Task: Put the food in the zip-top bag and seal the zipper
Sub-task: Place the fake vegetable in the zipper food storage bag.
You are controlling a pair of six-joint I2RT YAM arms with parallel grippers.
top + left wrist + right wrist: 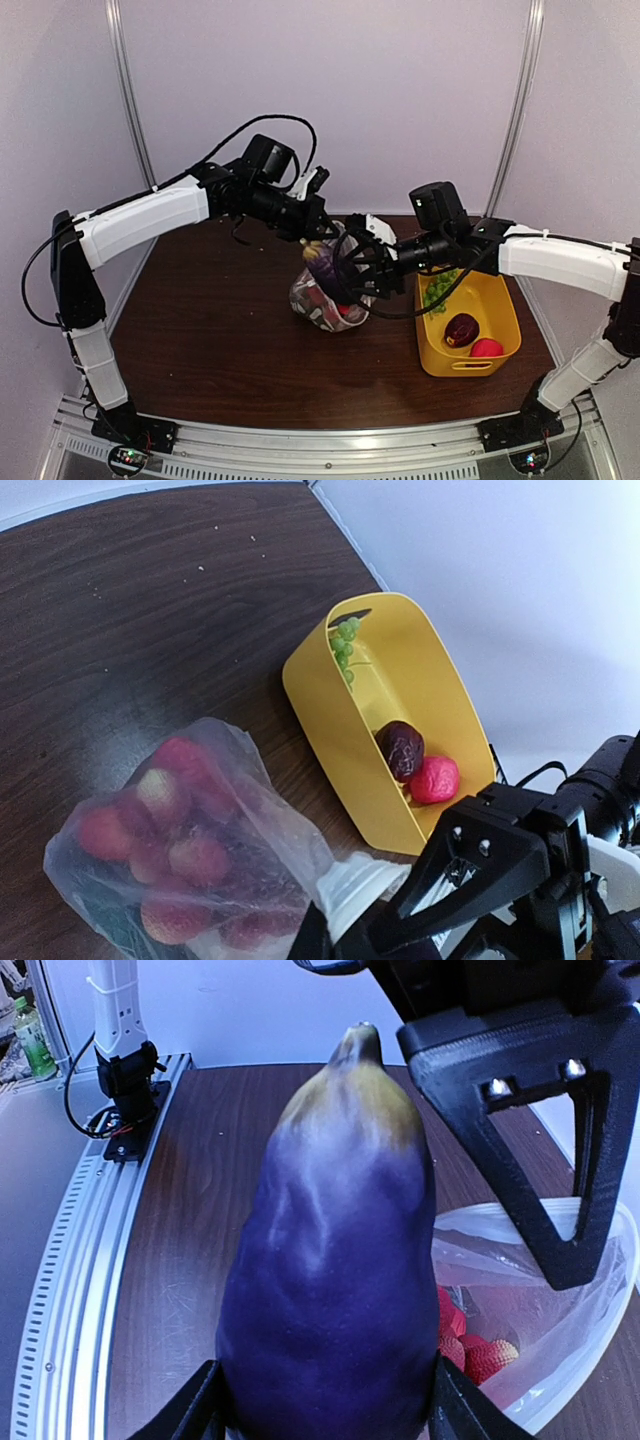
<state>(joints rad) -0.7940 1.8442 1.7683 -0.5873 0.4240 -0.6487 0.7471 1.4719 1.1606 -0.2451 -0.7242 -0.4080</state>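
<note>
Left gripper, centre frame: closed on bag rim, apparently to hold the mouth up and open.
Bag: centre, red pieces inside, unsealed.
Right gripper: clamped on eggplant at the mouth, apparently ready to drop it in.
Tub, right: holds grapes.
No legible writing.

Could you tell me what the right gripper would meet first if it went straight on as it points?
Probably the left gripper, which seems to hold up the rim of the zip-top bag just ahead of the eggplant clamped in the right gripper. Depth is unclear; it might pass into the bag.
</note>
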